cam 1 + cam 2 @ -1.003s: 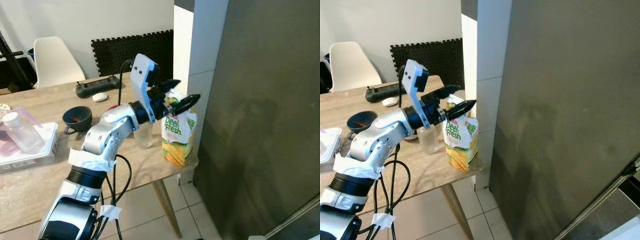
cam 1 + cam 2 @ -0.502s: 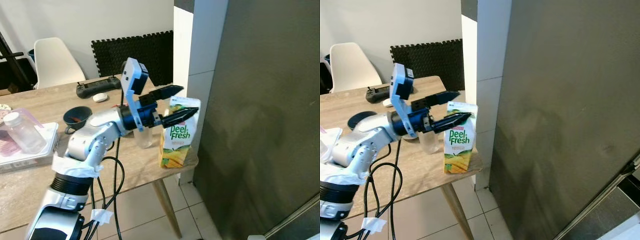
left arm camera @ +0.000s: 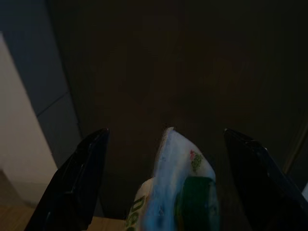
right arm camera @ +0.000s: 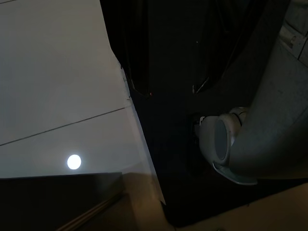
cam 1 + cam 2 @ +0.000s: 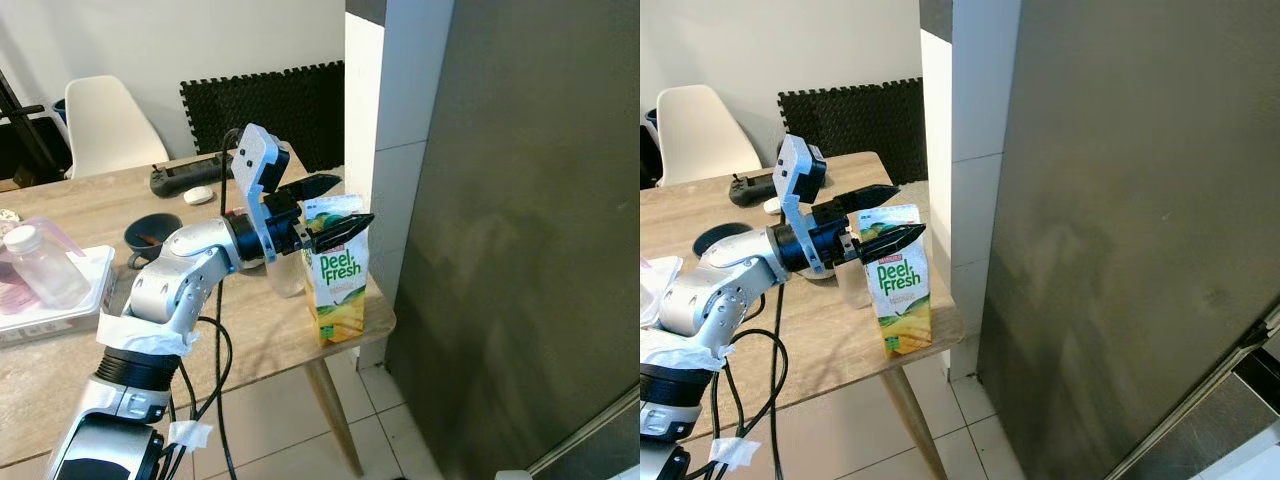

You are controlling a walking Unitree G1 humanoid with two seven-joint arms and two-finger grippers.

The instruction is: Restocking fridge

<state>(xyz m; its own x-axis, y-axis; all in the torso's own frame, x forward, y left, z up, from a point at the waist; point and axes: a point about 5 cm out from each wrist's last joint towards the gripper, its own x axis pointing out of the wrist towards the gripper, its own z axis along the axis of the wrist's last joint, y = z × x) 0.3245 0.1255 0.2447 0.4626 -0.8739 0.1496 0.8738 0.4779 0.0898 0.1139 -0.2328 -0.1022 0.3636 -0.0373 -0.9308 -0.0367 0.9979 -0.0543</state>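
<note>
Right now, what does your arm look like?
My left arm is shiny silver with rounded joints and white tape wrapped round it. Black cables dangle beside it. A light blue and white camera bracket stands at the wrist, and the left gripper has two long pointed black fingers.

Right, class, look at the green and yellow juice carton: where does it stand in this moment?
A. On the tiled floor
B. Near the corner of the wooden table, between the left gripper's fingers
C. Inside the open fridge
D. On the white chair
B: the green and yellow juice carton stands upright at the wooden table corner, with the left gripper open around its top.
</note>
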